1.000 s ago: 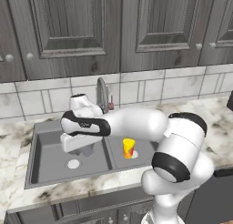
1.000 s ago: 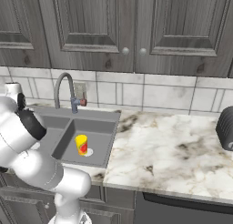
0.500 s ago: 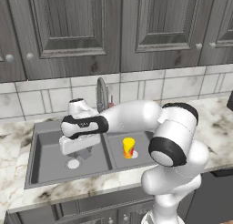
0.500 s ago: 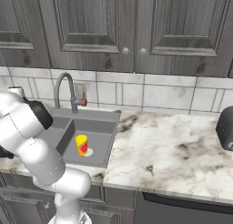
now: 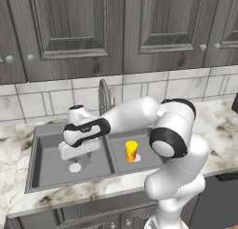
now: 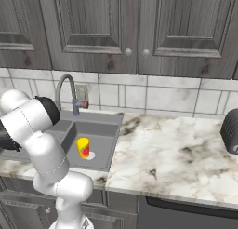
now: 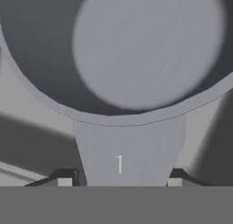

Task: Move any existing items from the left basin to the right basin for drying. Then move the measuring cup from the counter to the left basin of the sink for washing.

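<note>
Measuring cup going into the left basin for washing.
The arm is reaching low over that basin; the yellow cup is drying in the right basin; jaws are flanking the measuring cup handle, clamped or not I cannot tell.

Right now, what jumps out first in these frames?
The white arm stretched low over the left basin of the sink. The bright yellow cup standing upright in the right basin, next to its drain. In the hand view, the measuring cup looms close: its flat handle, marked 1, sits between the fingertips of the claw.
</note>
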Tool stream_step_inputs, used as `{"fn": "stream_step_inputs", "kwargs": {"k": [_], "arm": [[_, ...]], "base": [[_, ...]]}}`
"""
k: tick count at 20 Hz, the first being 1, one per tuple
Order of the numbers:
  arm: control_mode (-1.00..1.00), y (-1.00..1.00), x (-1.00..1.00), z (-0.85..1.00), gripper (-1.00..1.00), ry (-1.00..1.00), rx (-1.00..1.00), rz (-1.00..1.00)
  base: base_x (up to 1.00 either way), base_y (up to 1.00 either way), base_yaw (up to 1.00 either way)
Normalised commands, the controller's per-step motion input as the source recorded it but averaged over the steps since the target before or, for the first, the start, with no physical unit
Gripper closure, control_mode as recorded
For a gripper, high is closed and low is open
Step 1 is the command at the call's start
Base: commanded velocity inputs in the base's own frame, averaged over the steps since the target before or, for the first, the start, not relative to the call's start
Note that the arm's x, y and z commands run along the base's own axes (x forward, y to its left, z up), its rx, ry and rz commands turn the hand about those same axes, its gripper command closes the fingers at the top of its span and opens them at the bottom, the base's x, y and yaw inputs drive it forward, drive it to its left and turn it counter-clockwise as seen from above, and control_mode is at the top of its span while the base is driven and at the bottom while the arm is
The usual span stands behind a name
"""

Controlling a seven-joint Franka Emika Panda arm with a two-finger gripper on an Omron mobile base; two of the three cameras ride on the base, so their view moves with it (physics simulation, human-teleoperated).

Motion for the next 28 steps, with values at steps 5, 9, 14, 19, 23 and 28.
{"fn": "stream_step_inputs", "kwargs": {"k": [5, 9, 14, 19, 23, 28], "arm": [[-1.0, 0.09, 0.11, -0.26, 1.0, -0.1, 0.0, -0.03], [-1.0, 0.08, 0.1, -0.22, 1.0, -0.08, 0.0, -0.02], [-1.0, 0.05, 0.13, -0.16, 1.0, -0.03, 0.0, -0.02], [-1.0, 0.06, 0.21, -0.12, 1.0, 0.0, 0.0, -0.02], [-1.0, 0.09, 0.25, -0.14, 1.0, 0.0, 0.0, -0.02], [-1.0, 0.1, 0.25, -0.18, 1.0, 0.0, 0.0, -0.02]], "base": [[0.0, 0.0, 0.0], [0.0, 0.0, 0.0], [0.0, 0.0, 0.0], [0.0, 0.0, 0.0], [0.0, 0.0, 0.0], [0.0, 0.0, 0.0]]}}
